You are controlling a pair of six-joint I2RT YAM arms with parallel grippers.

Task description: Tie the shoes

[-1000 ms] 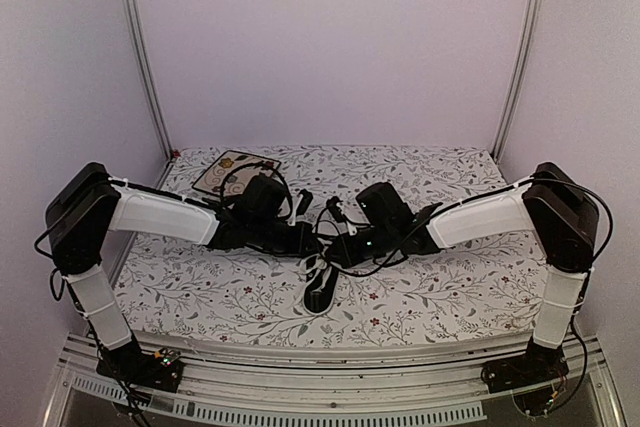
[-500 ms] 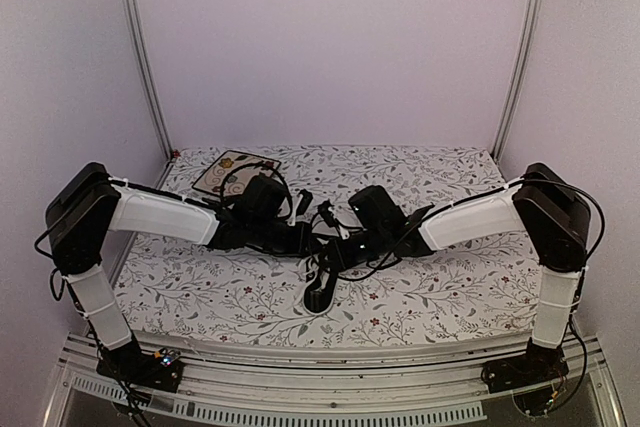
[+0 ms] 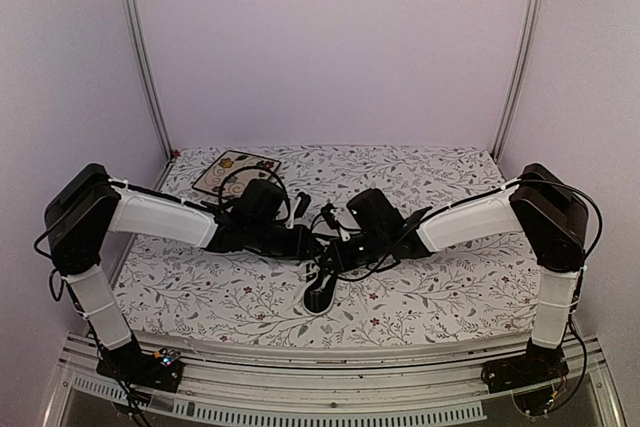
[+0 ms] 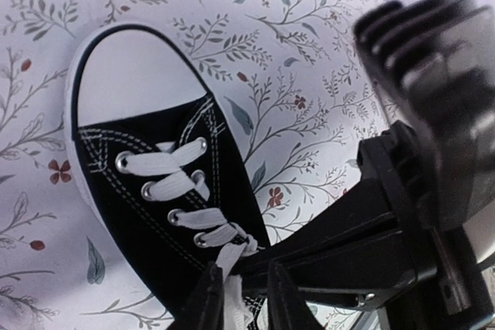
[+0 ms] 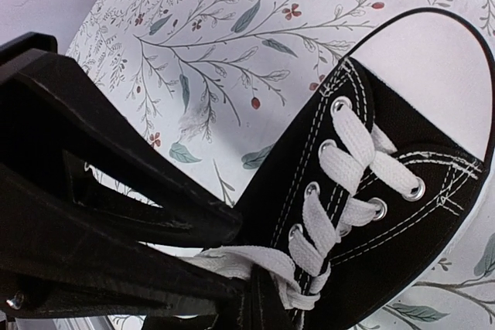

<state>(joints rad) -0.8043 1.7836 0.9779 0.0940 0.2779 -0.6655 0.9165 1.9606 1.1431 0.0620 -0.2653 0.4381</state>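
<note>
Meeting at lace (image 5: 224, 260): left gripper (image 4: 241, 301), right gripper (image 5: 246, 299).

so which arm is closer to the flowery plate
left. the left arm stretches across just in front of the plate, its wrist next to it. the right arm comes in from the other side of the sneaker, farther away

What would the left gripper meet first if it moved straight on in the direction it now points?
The left gripper would first meet the flat white lace lying between its slightly parted jaws, then the laced upper of the black canvas sneaker. Depth is unclear; it may already touch the lace.
</note>
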